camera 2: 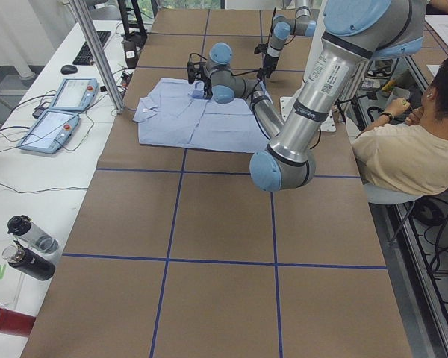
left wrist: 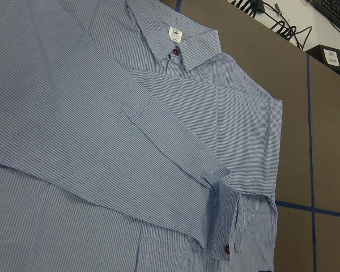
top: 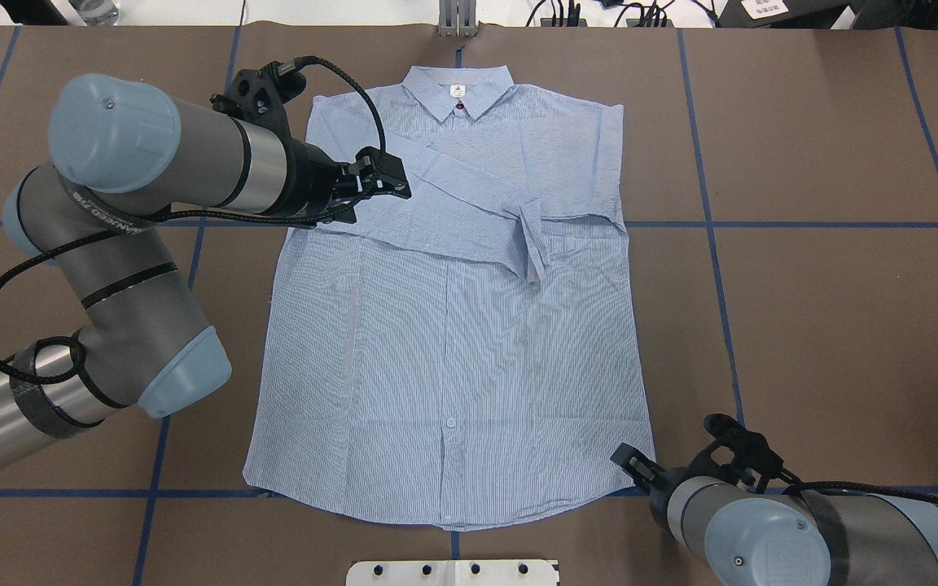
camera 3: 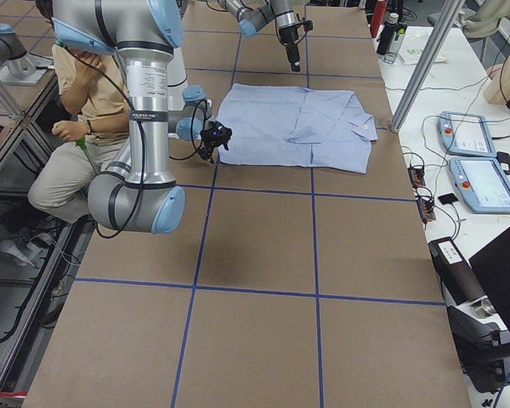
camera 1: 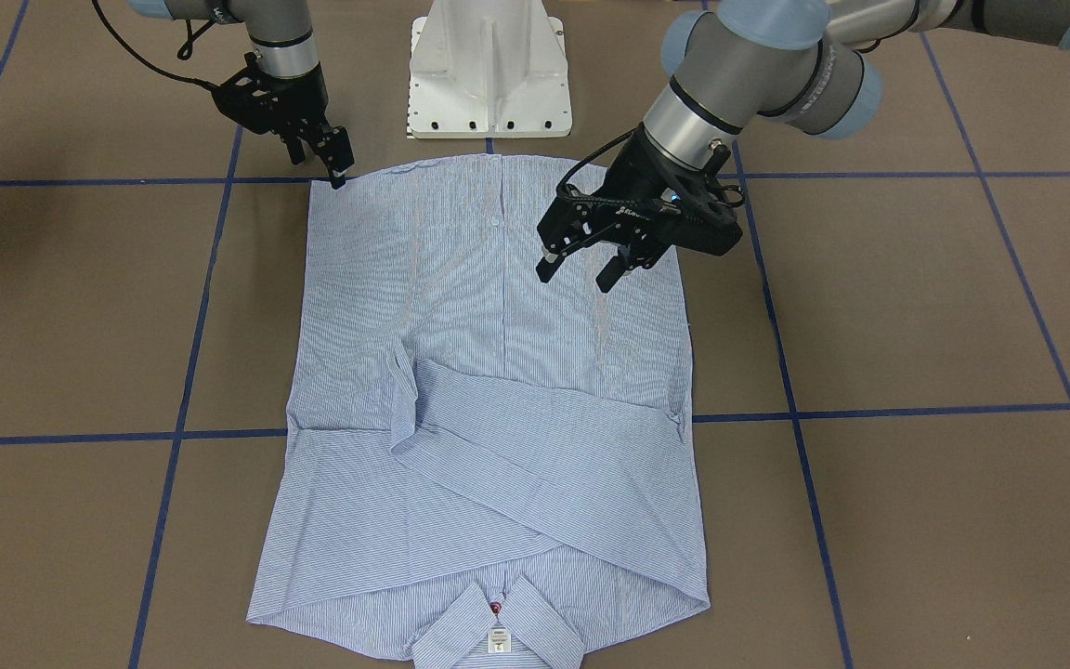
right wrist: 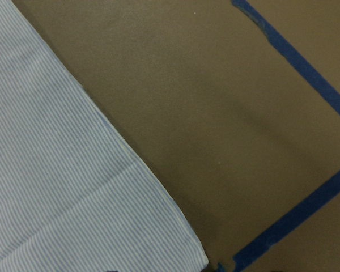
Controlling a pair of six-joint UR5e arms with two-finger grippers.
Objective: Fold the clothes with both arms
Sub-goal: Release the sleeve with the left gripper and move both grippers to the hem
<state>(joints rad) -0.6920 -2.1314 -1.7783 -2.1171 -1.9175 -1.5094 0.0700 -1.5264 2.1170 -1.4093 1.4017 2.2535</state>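
Well, the brown desk [camera 1: 916, 307] has blue tape lines [camera 1: 869, 409] on it. My white base [camera 1: 489, 74] stands at the desk's edge, close to the bottom end of the shirt [camera 1: 461, 279]. A person [camera 2: 411, 153] sits off to the side by my base. Two flat screens [camera 2: 60, 112] and some bottles [camera 2: 30, 261] lie on a white side desk [camera 2: 7, 194].

The shirt lies flat in the middle of the brown desk, front up. Its collar [camera 1: 535, 623] points away from me. Both sleeves [camera 1: 535, 437] are folded across the chest, one over the other.

My left hand [camera 1: 576, 277] hangs above the left part of the shirt. Its fingers are spread apart and hold nothing.

My right hand [camera 1: 338, 175] is down low at the bottom right corner of the shirt, with its tip right at the edge of the cloth. This hand is spread. I cannot tell if it touches the cloth.
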